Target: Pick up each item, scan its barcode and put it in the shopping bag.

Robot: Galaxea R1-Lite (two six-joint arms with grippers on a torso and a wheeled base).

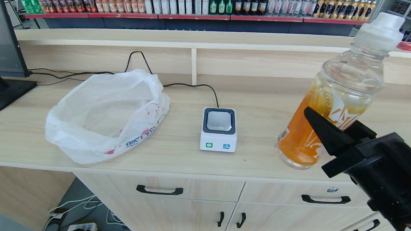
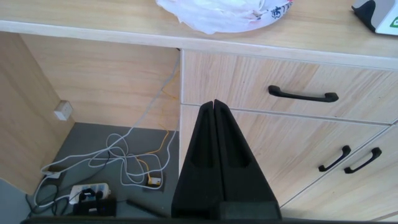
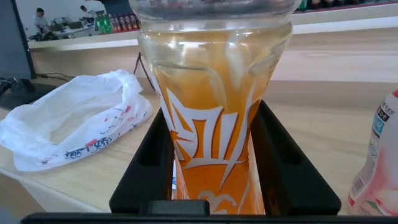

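One bottle (image 1: 345, 82) — inside right end effector (image 1: 333, 122)

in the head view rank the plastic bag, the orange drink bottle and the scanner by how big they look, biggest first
1. bag and bottle: they look about alike, and the bottle is much nearer the camera, so I won't rank them.
2. scanner: clearly smallest.

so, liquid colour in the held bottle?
Orange. The bottle shows best in the right wrist view.
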